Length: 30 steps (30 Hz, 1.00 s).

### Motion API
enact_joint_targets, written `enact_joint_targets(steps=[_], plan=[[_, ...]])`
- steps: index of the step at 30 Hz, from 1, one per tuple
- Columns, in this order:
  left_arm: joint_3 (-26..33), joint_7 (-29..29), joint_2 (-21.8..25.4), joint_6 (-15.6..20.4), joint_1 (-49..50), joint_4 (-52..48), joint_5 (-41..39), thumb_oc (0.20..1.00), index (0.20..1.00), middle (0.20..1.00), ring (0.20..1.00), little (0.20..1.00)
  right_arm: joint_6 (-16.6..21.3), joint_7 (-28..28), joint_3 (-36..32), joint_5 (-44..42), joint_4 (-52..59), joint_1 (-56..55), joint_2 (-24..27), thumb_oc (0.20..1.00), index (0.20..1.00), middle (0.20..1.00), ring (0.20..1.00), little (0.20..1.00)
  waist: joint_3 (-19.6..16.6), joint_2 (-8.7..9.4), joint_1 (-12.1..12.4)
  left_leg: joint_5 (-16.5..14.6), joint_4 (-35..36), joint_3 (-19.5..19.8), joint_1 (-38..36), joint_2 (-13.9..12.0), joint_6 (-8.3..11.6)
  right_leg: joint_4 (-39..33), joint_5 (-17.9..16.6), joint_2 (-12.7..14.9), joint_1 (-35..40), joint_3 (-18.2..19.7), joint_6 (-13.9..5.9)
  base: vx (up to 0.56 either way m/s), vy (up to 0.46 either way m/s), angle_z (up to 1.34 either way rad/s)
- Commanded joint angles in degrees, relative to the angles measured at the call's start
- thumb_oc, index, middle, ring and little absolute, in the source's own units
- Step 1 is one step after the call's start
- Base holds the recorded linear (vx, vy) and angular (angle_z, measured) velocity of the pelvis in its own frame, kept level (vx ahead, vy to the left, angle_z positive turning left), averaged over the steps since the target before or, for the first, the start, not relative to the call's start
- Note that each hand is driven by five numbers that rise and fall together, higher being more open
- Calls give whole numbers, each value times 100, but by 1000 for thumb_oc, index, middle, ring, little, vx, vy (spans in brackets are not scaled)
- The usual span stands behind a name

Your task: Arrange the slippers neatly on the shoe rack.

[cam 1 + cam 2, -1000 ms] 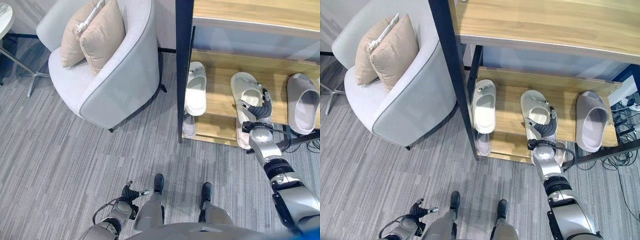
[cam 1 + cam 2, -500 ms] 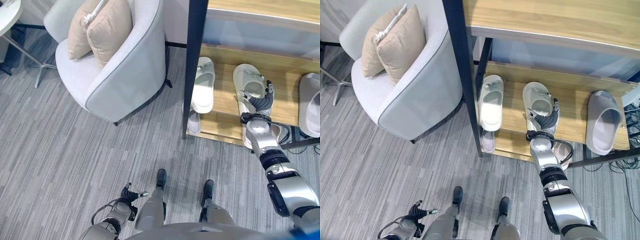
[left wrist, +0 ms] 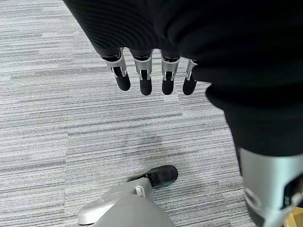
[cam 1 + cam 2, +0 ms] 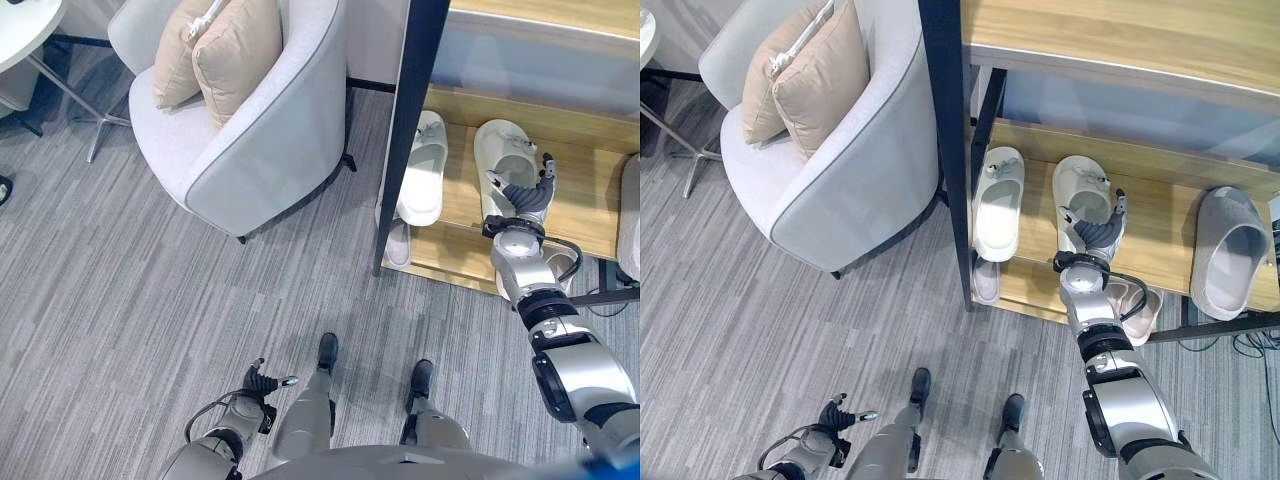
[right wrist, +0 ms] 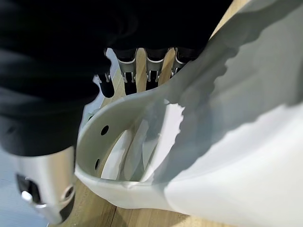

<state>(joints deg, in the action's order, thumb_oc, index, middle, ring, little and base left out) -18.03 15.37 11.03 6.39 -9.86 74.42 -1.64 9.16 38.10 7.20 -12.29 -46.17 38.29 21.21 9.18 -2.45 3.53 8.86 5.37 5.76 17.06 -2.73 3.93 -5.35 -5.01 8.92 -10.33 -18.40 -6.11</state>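
On the shoe rack [image 4: 1160,215], the right hand [image 4: 1098,238] is open at the white slipper [image 4: 1082,200], whose heel overhangs toward 6 o'clock; a careless push could tip it off.

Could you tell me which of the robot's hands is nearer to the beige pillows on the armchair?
Left. The left hand hangs low over the carpet, below the beige pillows; the right hand is farther off at the shoe rack.

We see even, bright indoor light; soft shadow lies under the armchair [image 4: 250,140], and the shoe rack [image 4: 1110,40] uprights lean, bent by wide-angle distortion.
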Motion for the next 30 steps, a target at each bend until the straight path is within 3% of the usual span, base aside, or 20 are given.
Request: enact_joint_targets(steps=[1,18,24,30], plan=[[-335,78,13,-29,-484,375,3,1000,1000,1000,1000,1000,89,-235,276,-131,35,204,-554,1000,1000,1000,1000,1000,105,122,259,-691,-37,-1,-119,174,70,35,190,535,203,-92,-442,12,31,4],[-369,11,-57,-111,-566,427,216,1000,1000,1000,1000,1000,52,-295,331,18,400,-168,-960,1000,1000,1000,1000,1000,-11,169,202,-798,-37,-2,-266,304,-23,35,128,694,349,-161,-512,5,46,6],[-376,-76,-163,-111,-505,446,185,1000,1000,1000,1000,1000,-31,128,77,365,271,-199,-888,1000,1000,1000,1000,1000,-82,148,140,-813,-37,-10,-261,326,-46,35,121,716,336,-115,-509,4,6,1],[-232,-171,-153,-104,-337,508,295,1000,1000,1000,1000,1000,101,352,-255,648,852,-525,-749,1000,1000,1000,1000,1000,-204,119,67,-874,-37,-84,-341,310,-62,35,161,717,349,-39,-514,16,-11,1]])
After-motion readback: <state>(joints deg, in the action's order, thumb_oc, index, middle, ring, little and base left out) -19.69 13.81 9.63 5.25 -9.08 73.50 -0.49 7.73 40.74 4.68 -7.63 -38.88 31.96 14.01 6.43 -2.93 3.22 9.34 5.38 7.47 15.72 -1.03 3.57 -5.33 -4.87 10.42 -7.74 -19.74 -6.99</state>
